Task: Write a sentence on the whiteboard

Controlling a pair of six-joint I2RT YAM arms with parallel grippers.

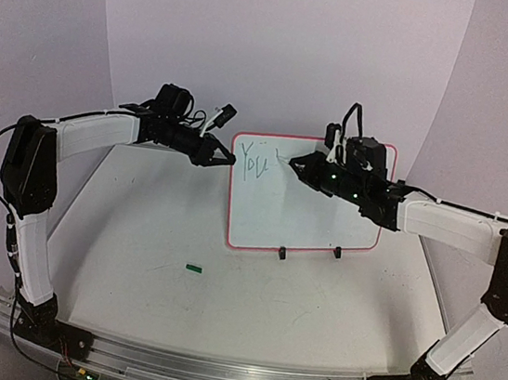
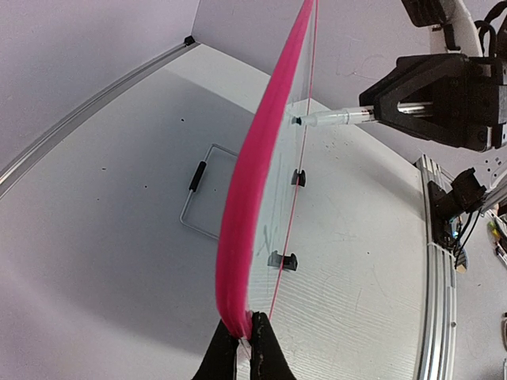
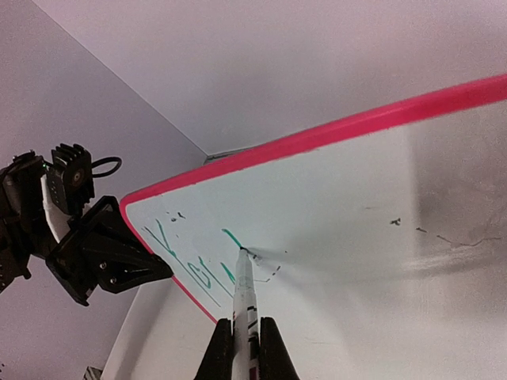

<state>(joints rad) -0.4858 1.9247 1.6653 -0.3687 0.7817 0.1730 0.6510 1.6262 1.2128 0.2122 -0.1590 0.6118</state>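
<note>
The whiteboard (image 1: pixel 302 217) stands upright on two black clip feet at the back middle of the table. Its red frame shows edge-on in the left wrist view (image 2: pixel 252 182). My left gripper (image 1: pixel 230 161) is shut on the board's upper left edge, as the left wrist view (image 2: pixel 245 332) shows. My right gripper (image 1: pixel 296 166) is shut on a white marker (image 3: pixel 244 297), whose tip touches the board. The sentence (image 1: pixel 259 165) reads only "You" plus a short stroke, in green at the top left, and also shows in the right wrist view (image 3: pixel 190 265).
A small green piece (image 1: pixel 193 267) lies on the table in front of the board, to the left. A wire stand (image 2: pixel 202 190) lies flat behind the board. An aluminium rail (image 1: pixel 211 372) runs along the near edge. Purple walls close in the back.
</note>
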